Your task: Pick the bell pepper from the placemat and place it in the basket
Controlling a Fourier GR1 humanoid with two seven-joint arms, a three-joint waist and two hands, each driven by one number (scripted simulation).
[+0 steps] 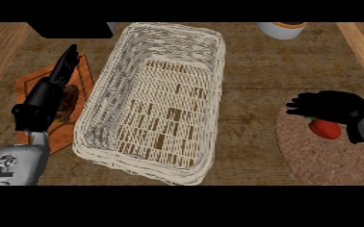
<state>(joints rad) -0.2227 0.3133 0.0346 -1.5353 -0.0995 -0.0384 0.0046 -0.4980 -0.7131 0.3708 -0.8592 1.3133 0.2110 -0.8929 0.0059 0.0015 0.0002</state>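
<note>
Nearest: left hand (43, 103) rests open at the left edge, fingers straight, over an orange board (83, 82). R side: bell pepper (326, 129) sits on the round placemat (313, 161), near its middle. Right hand (328, 105) is on top w/ fingers still open over it. Basket (121, 67) is mid-counter, well apart from it; cup (282, 30) farthest. Risk: the hand hasn't gripped yet, so the pepper could slip on lift, or clip the basket's rim if carried low.
</note>
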